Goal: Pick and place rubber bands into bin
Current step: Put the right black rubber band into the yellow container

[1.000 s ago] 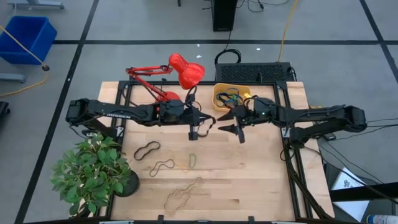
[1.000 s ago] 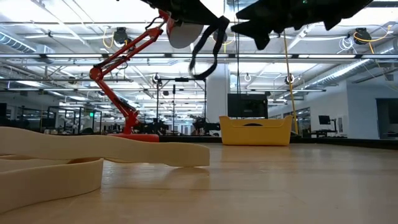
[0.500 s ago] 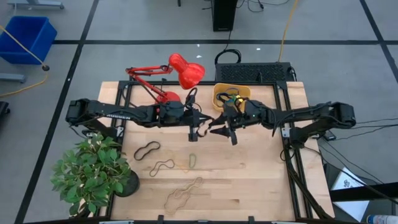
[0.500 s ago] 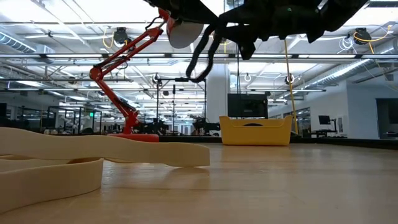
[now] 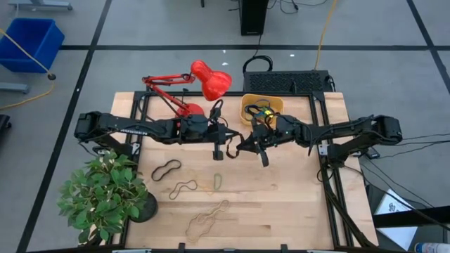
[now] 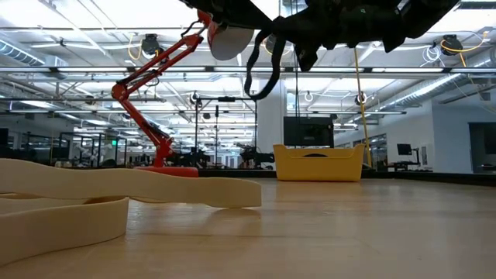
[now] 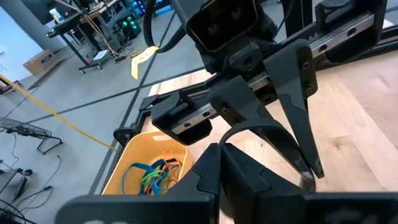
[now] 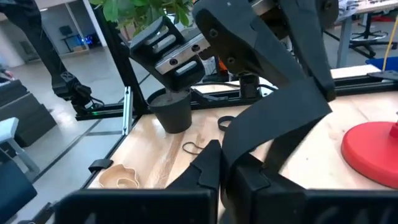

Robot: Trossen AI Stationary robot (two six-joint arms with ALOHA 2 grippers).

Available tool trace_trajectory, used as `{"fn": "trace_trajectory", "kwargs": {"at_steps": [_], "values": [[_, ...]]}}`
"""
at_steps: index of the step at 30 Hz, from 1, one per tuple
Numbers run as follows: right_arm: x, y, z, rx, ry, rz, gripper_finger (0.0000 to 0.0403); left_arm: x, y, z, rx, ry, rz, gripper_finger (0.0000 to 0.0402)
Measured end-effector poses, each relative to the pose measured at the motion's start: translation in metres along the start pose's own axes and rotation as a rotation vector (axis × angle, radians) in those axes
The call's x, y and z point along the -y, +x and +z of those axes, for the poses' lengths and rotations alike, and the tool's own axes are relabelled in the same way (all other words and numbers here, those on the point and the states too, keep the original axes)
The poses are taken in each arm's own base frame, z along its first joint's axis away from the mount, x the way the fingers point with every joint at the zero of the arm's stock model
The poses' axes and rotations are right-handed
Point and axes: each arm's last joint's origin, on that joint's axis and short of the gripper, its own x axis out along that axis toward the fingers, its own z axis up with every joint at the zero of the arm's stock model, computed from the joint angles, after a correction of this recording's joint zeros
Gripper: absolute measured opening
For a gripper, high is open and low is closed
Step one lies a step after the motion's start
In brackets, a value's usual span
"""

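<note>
A black rubber band hangs in the air over the table's middle, between my two grippers. My left gripper and my right gripper meet there, fingertip to fingertip, each shut on the band. The orange-yellow bin stands at the far edge behind my right gripper and has several coloured bands in it. Loose on the wood lie a black band, a tan band, a green band and a large tan band. My left gripper pinches one end of the black band between its two fingers. The band arcs away from it toward the other gripper, clear of the table. My right gripper pinches the band's other part between its two fingers, coming from the table's right side. From the fingers the flat strip runs up to the left gripper, lifted clear; in the low view its loop droops below both grippers.
A red desk lamp stands at the far left of the table. A potted plant fills the near left corner. A big tan band lies close to the low camera. Bare wood spreads along the near right.
My right gripper has moved toward the table's left, up to my left gripper, and has shut on the black band that hung there. The band's loop has drawn up a little between the two grippers.
</note>
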Motion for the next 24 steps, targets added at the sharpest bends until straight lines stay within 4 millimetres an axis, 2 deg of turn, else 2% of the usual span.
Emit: {"fn": "trace_trajectory", "kwargs": {"at_steps": [17,20,24], "values": [[-0.0004,-0.0014,-0.0004,-0.014,-0.001,-0.002,0.0001,-0.0002,0.0000,0.0005,0.005,-0.114,0.001,0.0037],[-0.0012,-0.0028,0.0009,-0.012,-0.014,-0.002,0.0001,-0.0002,0.0000,0.0004,0.004,-0.142,0.002,0.0056],[-0.0017,-0.0047,0.0028,-0.006,-0.024,-0.008,0.0001,-0.0006,0.0000,-0.0004,-0.007,-0.140,0.022,0.0106]]}}
